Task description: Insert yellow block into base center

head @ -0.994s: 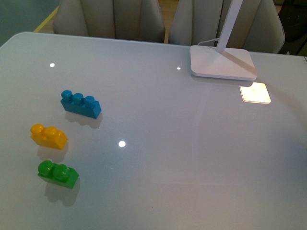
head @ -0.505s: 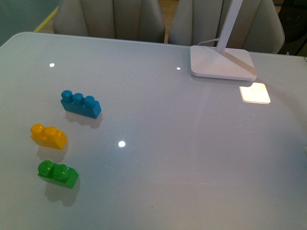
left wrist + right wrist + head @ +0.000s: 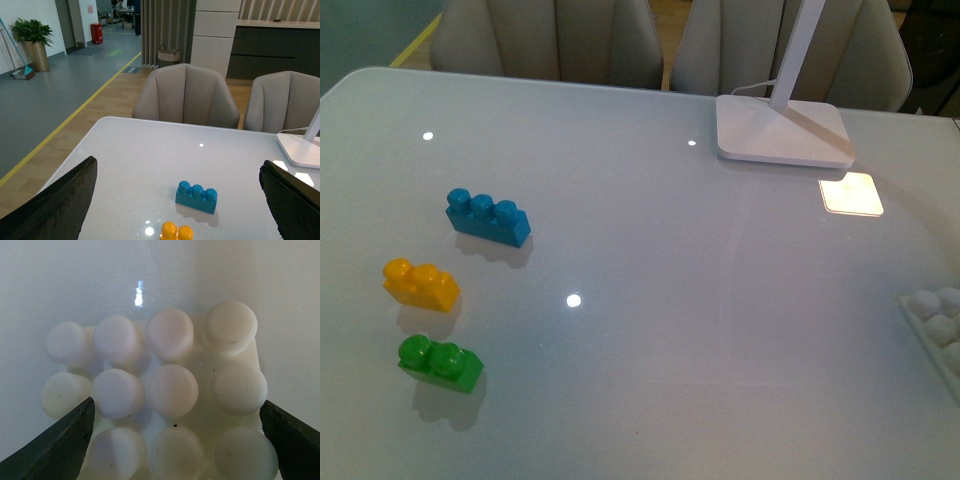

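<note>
The yellow block (image 3: pixel 420 284) lies on the left side of the table, between a blue brick (image 3: pixel 488 217) and a green brick (image 3: pixel 441 362). In the left wrist view the yellow block (image 3: pixel 177 233) sits at the lower edge, below the blue brick (image 3: pixel 197 196), and my left gripper (image 3: pixel 180 210) hangs open above them, touching neither. The white studded base (image 3: pixel 935 320) shows only as a corner at the right edge of the front view. The base (image 3: pixel 160 395) fills the right wrist view, with my right gripper (image 3: pixel 175 440) shut on it.
A white lamp foot (image 3: pixel 782 129) with its stem stands at the back right, a bright light patch (image 3: pixel 852 193) just in front of it. Two chairs (image 3: pixel 555 40) stand behind the far table edge. The table's left edge (image 3: pixel 70 160) runs well away from the bricks.
The base has come into the front view at the right edge; it was out of view in both earlier frames. The three bricks have not moved.
</note>
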